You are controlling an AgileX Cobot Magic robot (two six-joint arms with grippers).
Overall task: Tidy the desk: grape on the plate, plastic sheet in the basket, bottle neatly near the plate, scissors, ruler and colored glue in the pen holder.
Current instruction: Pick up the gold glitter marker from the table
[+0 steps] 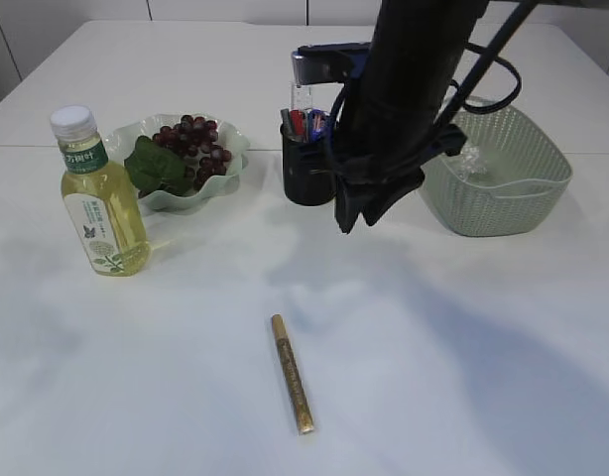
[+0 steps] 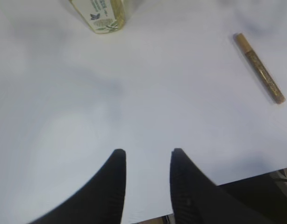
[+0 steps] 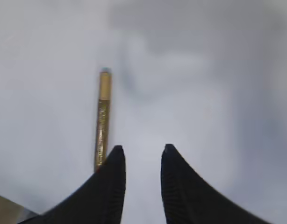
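- Step in hand, by judgement: transfer of the colored glue (image 1: 291,373) to the pen holder (image 1: 306,165); appears to be the last item outstanding.
- Located alone on the bare table (image 1: 483,377), near the front edge, well apart from the pen holder, lying flat with one end toward the holder.
- Seen in the left wrist view at upper right (image 2: 259,68); in the right wrist view just left of the fingertips (image 3: 103,120).
- Right gripper (image 3: 140,151): released, jaws parted with a clear gap, nothing between them. Hangs above the table, in the exterior view in front of the pen holder (image 1: 356,213).
- Left gripper (image 2: 146,156): released, jaws parted, nothing held; aimed at bare table near the front edge. Not visible in the exterior view.
- Grape (image 1: 190,142) rests on the plate (image 1: 235,139); judged complete.
- Bottle (image 1: 98,198) stands upright just beside the plate; judged complete.
- Clear crumpled material, probably the plastic sheet (image 1: 470,162), lies in the basket (image 1: 503,203).
- Pen holder already contains several items; scissors and ruler cannot be individually confirmed.
- Next move, by judgement: shift right gripper leftward in its own view to centre over the glue, align jaws across the narrow barrel, descend until fingertips straddle it, then clench.
- Caution: slim round barrel likely to roll if touched by one finger first; contact from both sides together advised.
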